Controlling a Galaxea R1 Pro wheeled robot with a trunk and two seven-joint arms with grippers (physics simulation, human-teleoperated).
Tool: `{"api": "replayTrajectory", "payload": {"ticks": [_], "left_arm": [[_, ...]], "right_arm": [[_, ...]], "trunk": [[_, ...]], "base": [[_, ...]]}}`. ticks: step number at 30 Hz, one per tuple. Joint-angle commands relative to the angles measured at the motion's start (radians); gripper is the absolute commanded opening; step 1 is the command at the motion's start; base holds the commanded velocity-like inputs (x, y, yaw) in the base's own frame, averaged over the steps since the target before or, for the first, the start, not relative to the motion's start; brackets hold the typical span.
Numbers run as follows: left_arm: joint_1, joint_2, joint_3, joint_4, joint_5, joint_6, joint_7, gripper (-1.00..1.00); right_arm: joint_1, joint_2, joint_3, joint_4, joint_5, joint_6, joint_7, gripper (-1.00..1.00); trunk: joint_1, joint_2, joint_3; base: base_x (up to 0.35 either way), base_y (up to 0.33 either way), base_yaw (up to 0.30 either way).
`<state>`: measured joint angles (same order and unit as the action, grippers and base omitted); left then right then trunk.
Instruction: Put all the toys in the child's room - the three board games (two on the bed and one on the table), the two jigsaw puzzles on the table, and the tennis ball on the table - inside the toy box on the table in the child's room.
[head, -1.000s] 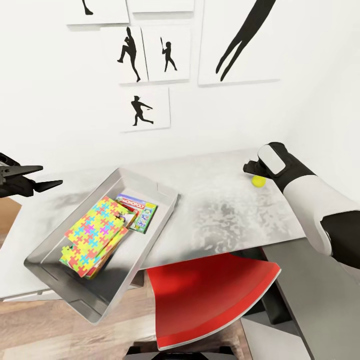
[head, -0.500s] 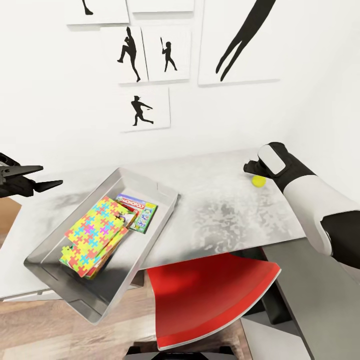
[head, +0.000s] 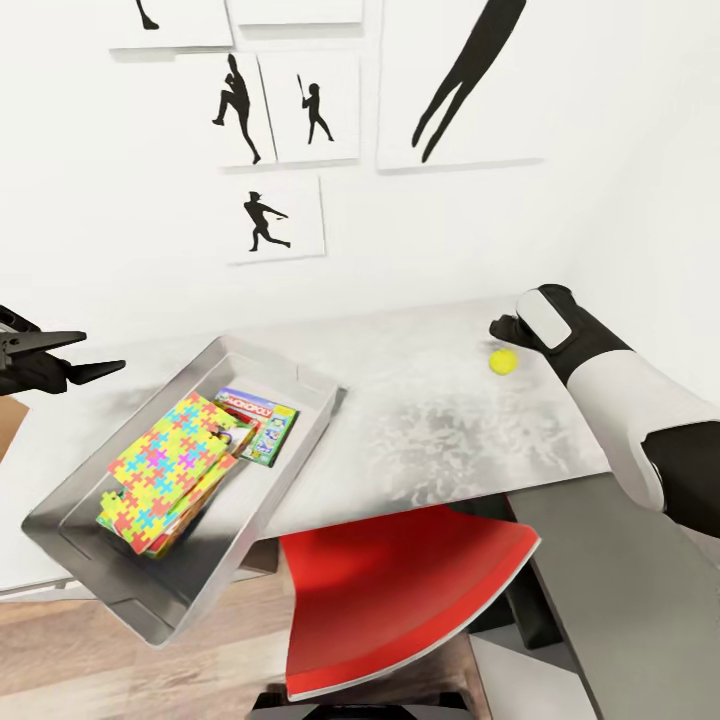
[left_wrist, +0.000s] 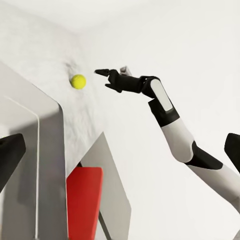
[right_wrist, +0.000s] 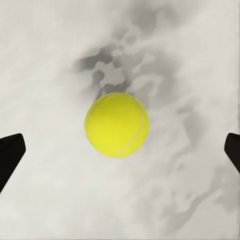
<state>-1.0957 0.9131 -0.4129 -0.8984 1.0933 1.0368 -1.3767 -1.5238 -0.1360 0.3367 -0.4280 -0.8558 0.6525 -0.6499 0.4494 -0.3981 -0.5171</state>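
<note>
Right end effector (right_wrist: 120, 150) over ball (right_wrist: 117, 124)
Fingers spread wide, ball untouched near the surface's (head: 450, 420) far right corner.

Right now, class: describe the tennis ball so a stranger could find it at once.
Find the long pale table under the wall pictures. Near its far right end, below the open right gripper, sits the tennis ball: small, round, plain yellow, alone outside the grey toy box.
</note>
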Motion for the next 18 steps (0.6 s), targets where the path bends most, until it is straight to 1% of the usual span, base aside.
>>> {"api": "replayTrajectory", "payload": {"ticks": [1, 7, 18], "left_arm": [[-0.003, 0.001, -0.006, 0.001, 0.003, 0.01, -0.005, 1.0], [-0.003, 0.001, -0.006, 0.001, 0.001, 0.009, -0.005, 1.0], [-0.003, 0.001, -0.007, 0.001, 0.001, 0.009, -0.005, 1.0]], "right_arm": [[-0.001, -0.001, 0.008, -0.001, -0.009, -0.008, -0.005, 1.0], [-0.001, -0.001, 0.008, 0.0, -0.009, -0.032, -0.003, 1.0], [-0.001, 0.0, 0.008, 0.003, -0.009, -0.042, -0.002, 1.0]], "trunk": [[0.001, -0.002, -0.002], [0.001, -0.002, -0.002], [0.001, -0.002, -0.002]], "base": [[0.0, -0.064, 0.0], [0.0, -0.029, 0.0], [0.0, -0.003, 0.0]]}}
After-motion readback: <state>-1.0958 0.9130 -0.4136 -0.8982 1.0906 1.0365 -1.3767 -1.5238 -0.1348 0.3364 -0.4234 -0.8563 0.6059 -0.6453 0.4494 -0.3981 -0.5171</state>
